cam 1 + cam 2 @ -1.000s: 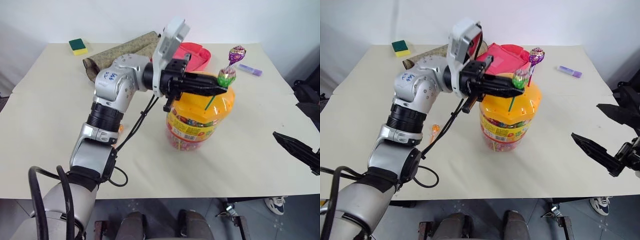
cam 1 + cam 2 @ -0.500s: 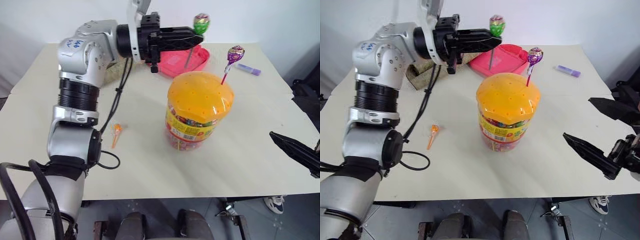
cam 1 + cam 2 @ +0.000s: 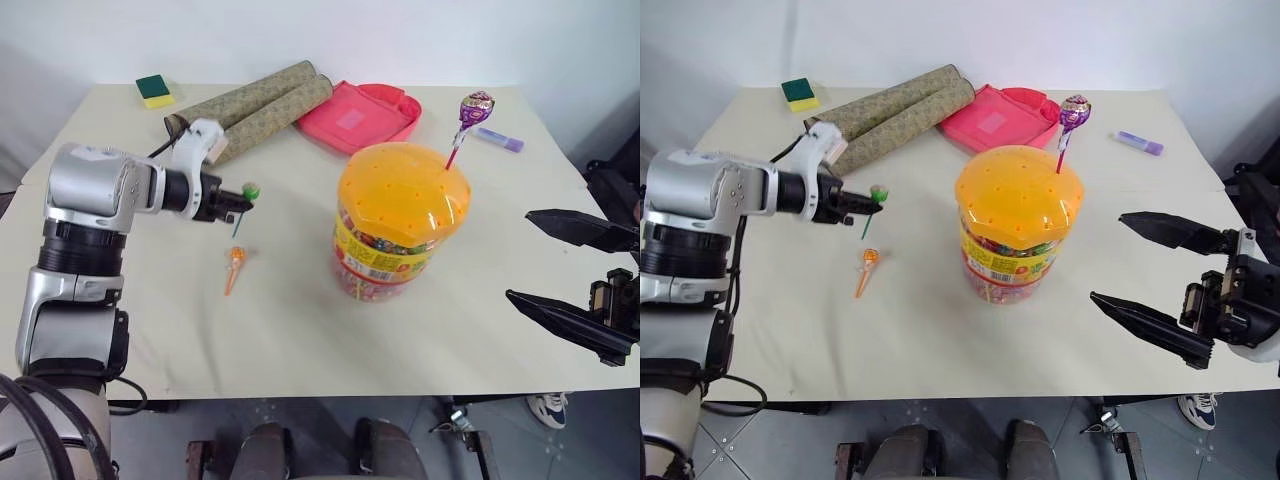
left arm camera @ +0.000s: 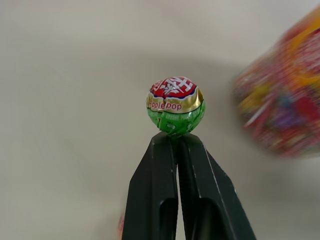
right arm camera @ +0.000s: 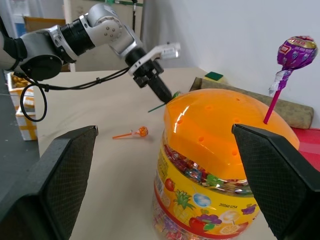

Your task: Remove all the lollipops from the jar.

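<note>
The jar (image 3: 400, 225), a clear tub with an orange holed lid, stands mid-table. A purple lollipop (image 3: 475, 104) sticks upright from a hole in its lid. My left gripper (image 3: 240, 203) hangs low over the table to the left of the jar, shut on the stick of the green lollipop (image 4: 175, 106) just under its head. Just below that gripper an orange lollipop (image 3: 236, 257) lies flat on the table. My right gripper (image 3: 1107, 257) is open to the right of the jar, apart from it, fingers pointing toward it.
Behind the jar lie a pink tray (image 3: 360, 115) and two rolled mats (image 3: 250, 105). A green-yellow sponge (image 3: 155, 90) sits at the back left and a purple marker (image 3: 498, 139) at the back right. The table's right edge runs close to my right gripper.
My left arm lifted the green lollipop out of the jar's lid, then swung left and down to just above the table. My right gripper shifted slightly left, still open.
</note>
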Available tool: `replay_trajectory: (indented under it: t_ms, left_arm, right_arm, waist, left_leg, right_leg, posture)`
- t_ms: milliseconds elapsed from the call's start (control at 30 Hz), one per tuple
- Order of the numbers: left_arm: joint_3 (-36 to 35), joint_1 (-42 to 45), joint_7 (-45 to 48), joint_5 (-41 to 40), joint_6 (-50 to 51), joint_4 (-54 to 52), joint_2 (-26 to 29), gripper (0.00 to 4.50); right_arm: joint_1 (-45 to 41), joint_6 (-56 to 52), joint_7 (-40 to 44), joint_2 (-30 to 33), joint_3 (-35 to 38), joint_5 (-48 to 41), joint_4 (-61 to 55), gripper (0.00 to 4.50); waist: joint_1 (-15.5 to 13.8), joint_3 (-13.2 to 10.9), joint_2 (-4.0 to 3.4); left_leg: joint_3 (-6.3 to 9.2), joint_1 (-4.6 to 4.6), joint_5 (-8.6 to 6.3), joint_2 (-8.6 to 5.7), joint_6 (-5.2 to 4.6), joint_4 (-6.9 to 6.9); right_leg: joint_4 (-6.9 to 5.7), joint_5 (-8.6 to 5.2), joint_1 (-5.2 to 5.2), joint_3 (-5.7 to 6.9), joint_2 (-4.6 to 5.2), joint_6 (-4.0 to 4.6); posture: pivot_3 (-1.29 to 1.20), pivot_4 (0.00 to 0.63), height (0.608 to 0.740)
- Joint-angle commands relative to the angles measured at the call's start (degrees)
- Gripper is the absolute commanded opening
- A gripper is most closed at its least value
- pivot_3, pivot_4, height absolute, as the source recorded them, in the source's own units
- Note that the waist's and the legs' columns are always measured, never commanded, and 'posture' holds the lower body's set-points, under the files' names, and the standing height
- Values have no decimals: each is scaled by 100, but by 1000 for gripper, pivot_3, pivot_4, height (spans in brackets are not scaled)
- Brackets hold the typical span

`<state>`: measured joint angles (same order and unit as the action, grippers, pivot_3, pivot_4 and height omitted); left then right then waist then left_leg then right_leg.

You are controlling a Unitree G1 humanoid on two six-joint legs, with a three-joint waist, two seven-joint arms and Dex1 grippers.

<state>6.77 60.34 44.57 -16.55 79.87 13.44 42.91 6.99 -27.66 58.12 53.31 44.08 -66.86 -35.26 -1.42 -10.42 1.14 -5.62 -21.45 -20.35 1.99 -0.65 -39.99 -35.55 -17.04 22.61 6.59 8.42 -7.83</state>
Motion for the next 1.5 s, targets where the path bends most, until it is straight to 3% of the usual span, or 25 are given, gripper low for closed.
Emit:
replay_trajectory:
  t_ms: [33, 267, 533, 667, 1033, 1133, 1333, 1500]
  left_arm:
    - [-152, -388, -316, 25, 626, -494, 430, 13]
    - [-242, -962, -657, 179, 546, 72, 1093, 13]
    - [23, -893, -543, 247, 33, 1039, 1202, 13]
    - [45, -741, -485, 202, 1, 1254, 1171, 1049]
    - [318, -303, -87, 247, -244, 1052, 1480, 4481]
    - [396, -63, 73, 253, -411, 979, 1548, 4481]
    - [-215, 72, 1099, -383, -1758, -29, 1411, 4481]
    - [-1130, -273, 1972, -1204, -3441, -364, 572, 4481]
  right_arm:
    - [-152, -7, 206, 115, 11, -28, 123, 4500]
    - [-372, -38, 400, 193, -142, 143, 379, 4500]
    - [-523, -31, 461, 162, -278, 315, 504, 4500]
    - [-581, -30, 441, 151, -275, 358, 520, 4500]
    - [-753, -130, 375, 194, -150, 288, 511, 4500]
    - [-756, -134, 352, 192, -139, 344, 527, 4500]
    - [-794, -162, 51, 218, -120, 569, 638, 4500]
    - [-1095, -245, -574, 370, -615, 1231, 839, 4500]
  waist:
    - [10, 0, 0]
    - [-31, -4, 7]
    - [-53, -5, 8]
    - [-40, -4, 8]
    - [-9, -6, 11]
    - [-12, -7, 13]
    - [-17, -14, 24]
    - [3, -14, 22]
  left_leg:
    - [0, 0, 0, 1, 0, 1]
    - [-4, 0, 0, 0, 1, -2]
    - [-40, 0, 0, -3, 1, -3]
    - [-48, 1, 0, -3, 1, -3]
    - [-51, 1, 0, -3, 1, -2]
    - [-53, 1, 0, -3, 1, -2]
    - [-51, -4, 0, -2, 1, -5]
    - [-57, 0, 0, -1, 1, -6]
  right_leg:
    - [0, 0, 2, -1, -1, 0]
    - [-2, 0, 3, -3, 0, 1]
    - [-3, 0, -1, 2, 3, 1]
    - [-6, -1, 0, 1, 3, 1]
    - [-7, -1, 3, 1, 3, 1]
    - [-7, -1, 3, -1, 3, 1]
    - [-5, 0, 4, 0, 4, 1]
    - [-8, 0, 4, -2, 4, 1]
  posture:
    - [0, 150, 740]
    - [0, 150, 740]
    - [0, 150, 740]
    - [0, 150, 740]
    - [0, 150, 740]
    - [0, 150, 740]
    - [0, 150, 740]
    - [0, 150, 740]
